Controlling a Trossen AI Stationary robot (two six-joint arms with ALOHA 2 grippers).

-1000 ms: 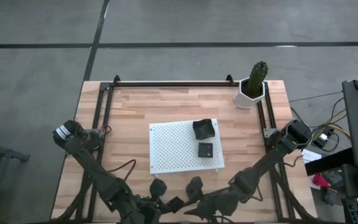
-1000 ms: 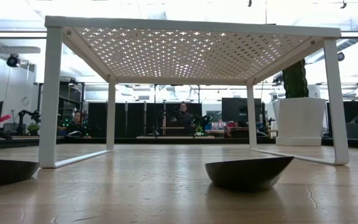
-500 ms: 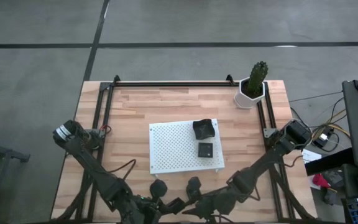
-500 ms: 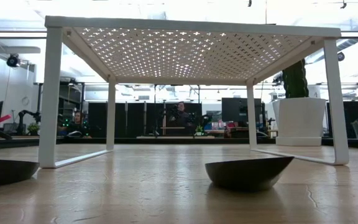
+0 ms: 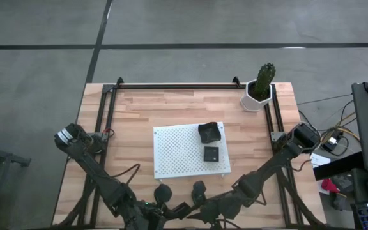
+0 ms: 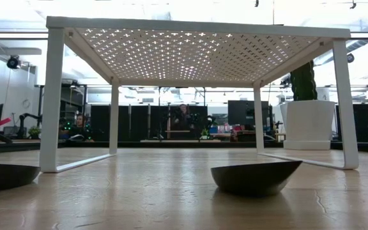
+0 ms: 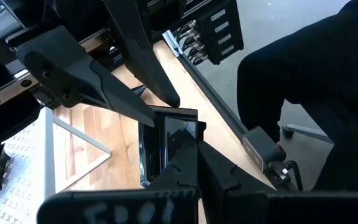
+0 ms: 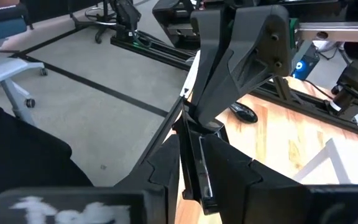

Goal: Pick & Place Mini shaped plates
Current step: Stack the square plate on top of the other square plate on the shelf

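Both arms parked at the table's near edge, below the white perforated rectangular board (image 5: 190, 151). Left gripper (image 7: 166, 158): fingers closed on a black dish; right gripper (image 8: 194, 158): fingers slightly open around it. Two small black dishes (image 5: 210, 132) on the board, two (image 5: 199, 189) just below it. Judged: handover under way; right fingers need to close, then left ones open.

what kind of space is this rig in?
Most likely a robotics lab or open workshop. The light wooden table stands in a black metal frame on grey concrete floor with dark line markings. The low view shows dark workstations and a seated person behind it, under bright ceiling lights.
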